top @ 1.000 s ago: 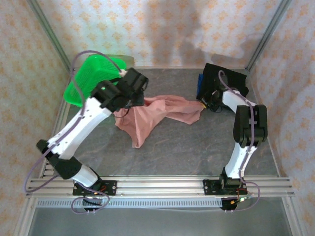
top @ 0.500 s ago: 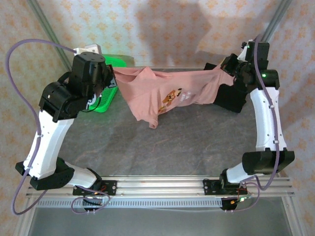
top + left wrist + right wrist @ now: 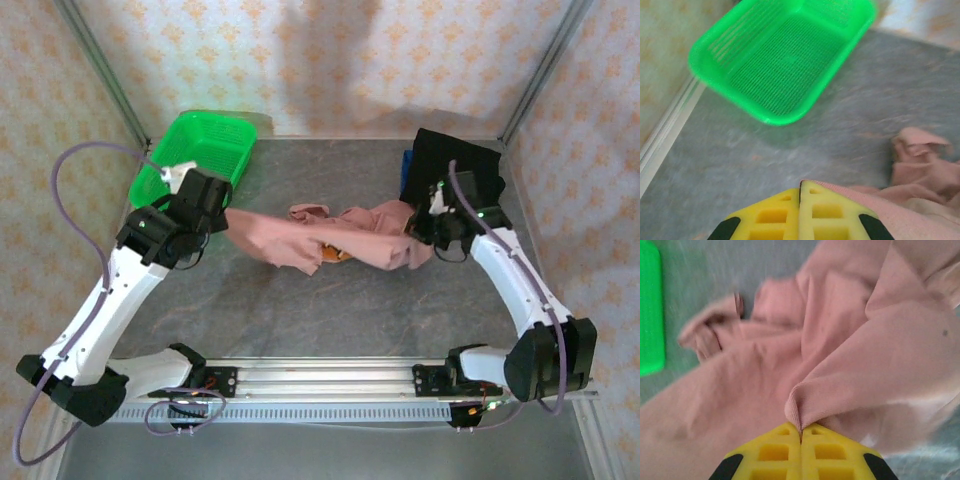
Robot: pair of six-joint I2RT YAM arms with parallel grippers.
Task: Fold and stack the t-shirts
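Step in hand, as judged: spreading the pink shirt (image 3: 370, 238) flat before any fold is made. The shirt hangs bunched between the two arms, low over the middle of the table (image 3: 350, 310), with its centre sagging in rumpled folds. The left gripper (image 3: 226, 222) has its fingers pressed together on one edge of the cloth; in the left wrist view the pink fabric (image 3: 920, 172) leaves the closed yellow tips (image 3: 800, 186) to the right. The right gripper (image 3: 421, 228) is likewise pressed together, pinching a doubled ridge of cloth (image 3: 840, 340) at its tips (image 3: 801, 431). To do this step well, draw the two grippers apart evenly until the slack goes, hold both at the same height, then lower the shirt so that the hanging edge meets the table first. Keep the right side off the black shirt (image 3: 455, 165), which lies folded at the far right corner just behind the right gripper. The pink cloth is a soft, matte knit that creases readily and will likely stretch under uneven pull. The basket (image 3: 195, 150) is rigid green plastic mesh, rectangular with rounded corners. The table surface is grey and stone-patterned.
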